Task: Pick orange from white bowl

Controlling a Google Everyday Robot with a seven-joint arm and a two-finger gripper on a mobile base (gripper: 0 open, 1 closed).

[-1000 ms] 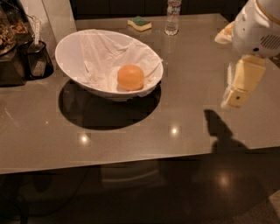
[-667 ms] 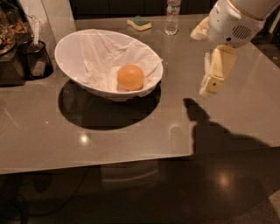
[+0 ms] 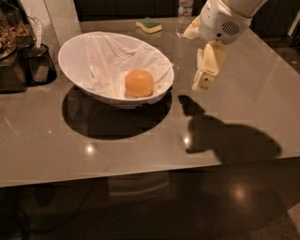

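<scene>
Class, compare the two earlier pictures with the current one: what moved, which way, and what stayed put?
The end effector has moved leftward in the view over the table, from near the right edge toward the white bowl. It now hangs just beside the bowl's rim and holds nothing. The orange stays in the bowl on the white cloth. The bowl, sponge and bottle have not shifted.

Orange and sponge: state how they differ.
The orange is round and plain orange; the sponge is flat, yellow with a green top. The orange lies in the white bowl; the sponge lies on the table behind it. The gripper, right of the bowl, touches neither.
</scene>
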